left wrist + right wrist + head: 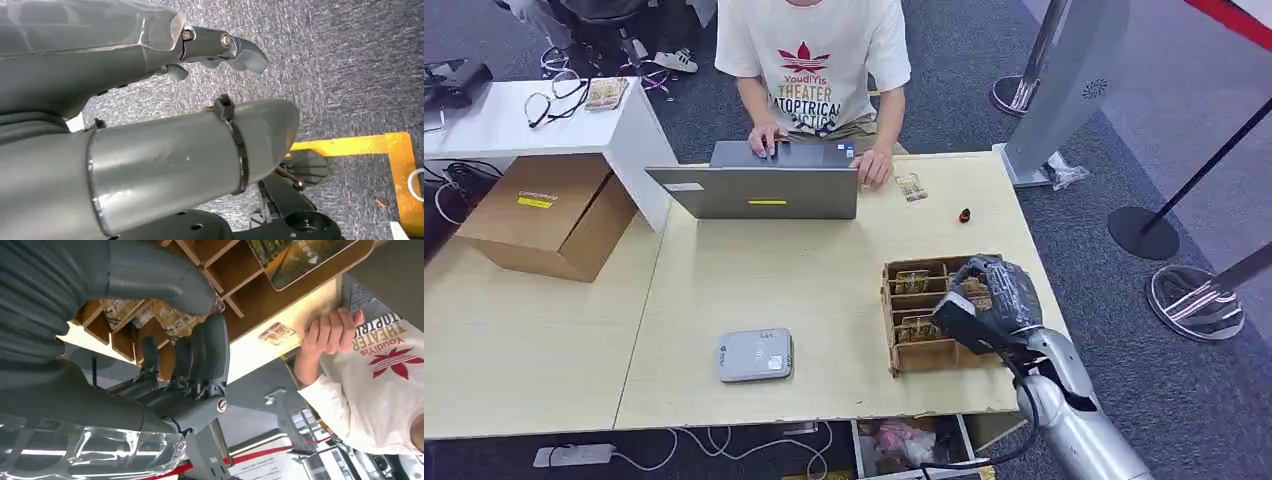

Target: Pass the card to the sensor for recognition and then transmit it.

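Note:
A wooden card rack stands at the table's right side with several cards in its slots. My right hand reaches down into its far right compartments. In the right wrist view the thumb and dark fingers close on either side of a card that still sits in the rack. The grey flat sensor box lies on the table to the rack's left. My left hand hangs beside the table above grey carpet, holding nothing, its fingers apart.
A person sits across the table typing on a grey laptop. A loose card and a small dark object lie near the far edge. A cardboard box stands at the left; stanchion bases stand on the right.

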Action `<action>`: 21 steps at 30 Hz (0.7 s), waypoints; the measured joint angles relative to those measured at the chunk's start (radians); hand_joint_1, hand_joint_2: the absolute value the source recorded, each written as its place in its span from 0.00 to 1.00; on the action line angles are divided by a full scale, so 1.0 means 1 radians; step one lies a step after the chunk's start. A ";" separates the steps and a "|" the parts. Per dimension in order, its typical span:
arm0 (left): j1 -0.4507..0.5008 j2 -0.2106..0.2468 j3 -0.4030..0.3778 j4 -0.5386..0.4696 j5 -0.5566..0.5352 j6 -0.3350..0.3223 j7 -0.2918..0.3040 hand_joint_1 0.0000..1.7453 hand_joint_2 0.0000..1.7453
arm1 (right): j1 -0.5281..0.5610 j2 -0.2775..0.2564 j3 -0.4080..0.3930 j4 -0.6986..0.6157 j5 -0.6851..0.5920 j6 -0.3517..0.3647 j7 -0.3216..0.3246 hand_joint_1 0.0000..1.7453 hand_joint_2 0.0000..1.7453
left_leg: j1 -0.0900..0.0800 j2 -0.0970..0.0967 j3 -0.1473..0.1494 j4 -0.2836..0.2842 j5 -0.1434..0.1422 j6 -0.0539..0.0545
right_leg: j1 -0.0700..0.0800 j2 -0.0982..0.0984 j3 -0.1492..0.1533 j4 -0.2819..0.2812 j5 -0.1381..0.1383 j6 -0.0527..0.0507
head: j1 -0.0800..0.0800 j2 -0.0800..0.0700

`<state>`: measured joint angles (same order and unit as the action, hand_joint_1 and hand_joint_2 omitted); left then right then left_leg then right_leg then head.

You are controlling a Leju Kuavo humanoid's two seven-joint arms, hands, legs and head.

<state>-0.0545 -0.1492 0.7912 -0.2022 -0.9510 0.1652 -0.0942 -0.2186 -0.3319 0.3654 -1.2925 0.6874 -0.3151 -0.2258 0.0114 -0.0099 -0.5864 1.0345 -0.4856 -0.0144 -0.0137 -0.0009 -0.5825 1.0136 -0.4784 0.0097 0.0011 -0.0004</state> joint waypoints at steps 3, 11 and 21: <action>0.001 0.001 0.002 0.000 0.000 0.000 -0.002 0.00 0.00 | -0.015 0.000 0.000 0.018 -0.001 -0.011 0.002 0.57 1.00 | 0.000 0.000 0.000 0.000 0.000 0.000 | 0.000 0.000 0.000 0.000 0.000 0.000 | 0.000 0.000; 0.001 0.003 0.002 0.000 -0.003 0.000 -0.008 0.00 0.00 | -0.024 -0.012 0.000 0.034 0.002 -0.019 0.010 0.55 1.00 | 0.000 0.000 0.000 0.000 0.000 0.000 | 0.000 0.000 0.000 0.000 0.000 0.000 | 0.000 0.000; 0.006 0.007 0.009 0.000 -0.002 0.000 -0.007 0.00 0.00 | -0.012 -0.030 -0.005 0.018 0.009 -0.031 0.019 0.56 1.00 | 0.000 0.000 0.000 0.000 0.000 0.000 | 0.000 0.000 0.000 0.000 0.000 0.000 | 0.000 0.000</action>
<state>-0.0488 -0.1419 0.8003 -0.2018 -0.9525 0.1652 -0.1015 -0.2310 -0.3620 0.3609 -1.2749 0.6962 -0.3456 -0.2064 0.0114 -0.0098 -0.5860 1.0346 -0.4856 -0.0144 -0.0137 -0.0007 -0.5827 1.0135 -0.4784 0.0097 0.0008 -0.0004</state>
